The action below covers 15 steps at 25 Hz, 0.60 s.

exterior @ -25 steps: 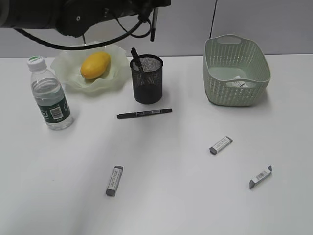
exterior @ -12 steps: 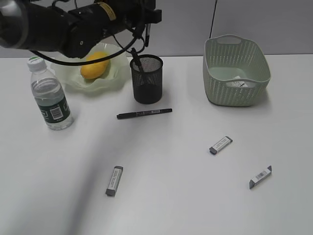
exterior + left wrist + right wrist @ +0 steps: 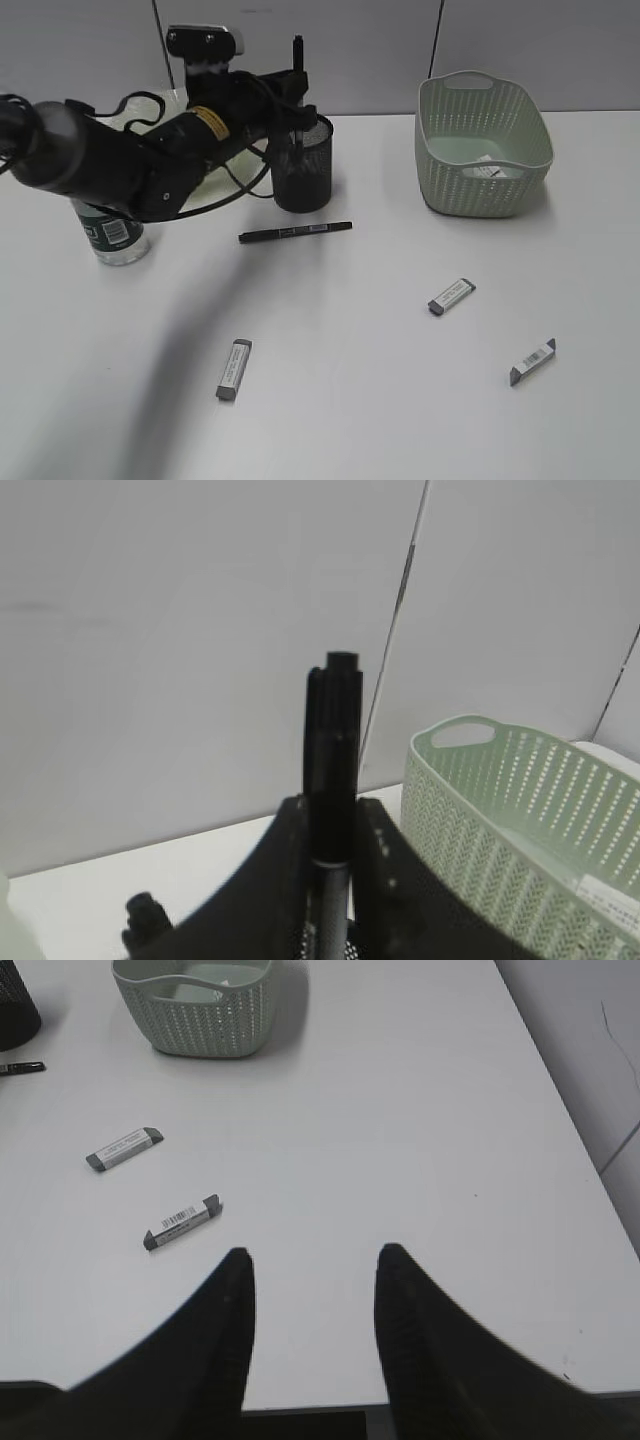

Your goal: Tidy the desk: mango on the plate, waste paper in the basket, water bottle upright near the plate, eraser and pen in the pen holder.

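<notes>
The left gripper (image 3: 330, 855) pinches 1 black pen (image 3: 332, 770) upright over the pen holder (image 3: 303, 165); the right gripper (image 3: 312, 1290) hangs spread. 3 erasers' barcode labels are too small to read.

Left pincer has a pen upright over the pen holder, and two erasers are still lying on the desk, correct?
Not quite: the exterior view shows three erasers on the desk, not two. The left pincer does hold a pen upright over the pen holder.
</notes>
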{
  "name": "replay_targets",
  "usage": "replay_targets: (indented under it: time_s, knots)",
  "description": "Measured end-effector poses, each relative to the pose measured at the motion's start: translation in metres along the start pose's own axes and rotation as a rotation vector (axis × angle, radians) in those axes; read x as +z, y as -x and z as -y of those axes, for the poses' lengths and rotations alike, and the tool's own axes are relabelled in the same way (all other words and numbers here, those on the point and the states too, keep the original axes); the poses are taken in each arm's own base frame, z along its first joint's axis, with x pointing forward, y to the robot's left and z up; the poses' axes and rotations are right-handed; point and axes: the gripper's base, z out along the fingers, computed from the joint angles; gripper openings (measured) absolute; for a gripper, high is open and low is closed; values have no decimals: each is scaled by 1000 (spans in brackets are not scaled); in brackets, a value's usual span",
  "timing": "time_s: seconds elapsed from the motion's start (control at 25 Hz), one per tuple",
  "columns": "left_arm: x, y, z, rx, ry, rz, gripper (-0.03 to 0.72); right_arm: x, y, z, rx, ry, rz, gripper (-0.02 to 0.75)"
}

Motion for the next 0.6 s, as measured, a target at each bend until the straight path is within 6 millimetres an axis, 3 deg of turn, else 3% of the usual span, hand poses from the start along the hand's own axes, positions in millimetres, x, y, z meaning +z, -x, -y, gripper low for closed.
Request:
replay_targets:
  time_s: [0.36,0.6]
  knots:
    - [2,-29,-5,-9,-4,-12,90,0,0,0,2,0,1,326]
    - [2,-27,-5,-5,-19,24,90,0,0,0,2,0,1,326]
